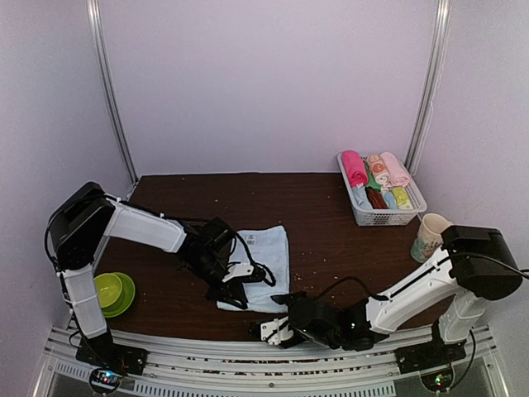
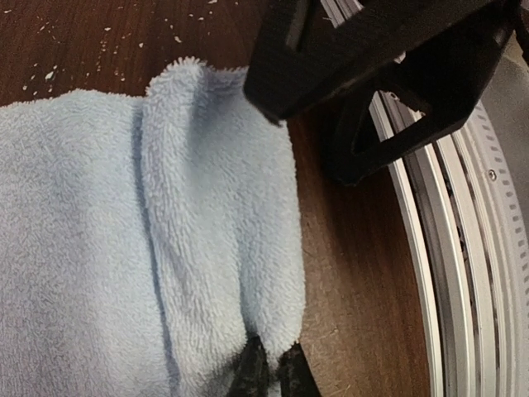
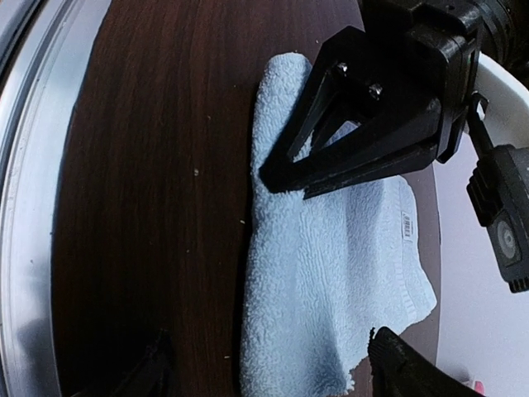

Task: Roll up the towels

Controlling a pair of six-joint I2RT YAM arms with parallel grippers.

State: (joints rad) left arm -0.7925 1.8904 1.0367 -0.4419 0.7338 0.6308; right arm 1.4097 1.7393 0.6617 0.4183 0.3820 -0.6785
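The pale blue towel [image 1: 263, 263] lies flat on the dark wooden table, its near edge folded up into a ridge [image 2: 215, 231]. My left gripper [image 1: 234, 298] is shut on that edge near the towel's near left corner; the fingertips [image 2: 252, 372] pinch the cloth. My right gripper [image 1: 279, 308] hovers open just off the near edge, its fingers [image 3: 413, 372] straddling the towel [image 3: 331, 273] without touching it. A small white tag [image 3: 407, 225] shows on the blue towel. The magenta towel [image 1: 354, 168] lies rolled in the basket at the back right.
A white basket [image 1: 411, 217] holds several small coloured rolls. A paper cup [image 1: 430, 236] stands in front of it, by the right arm. A green bowl [image 1: 111, 291] sits at the near left. A metal rail [image 1: 248, 364] runs along the table's near edge.
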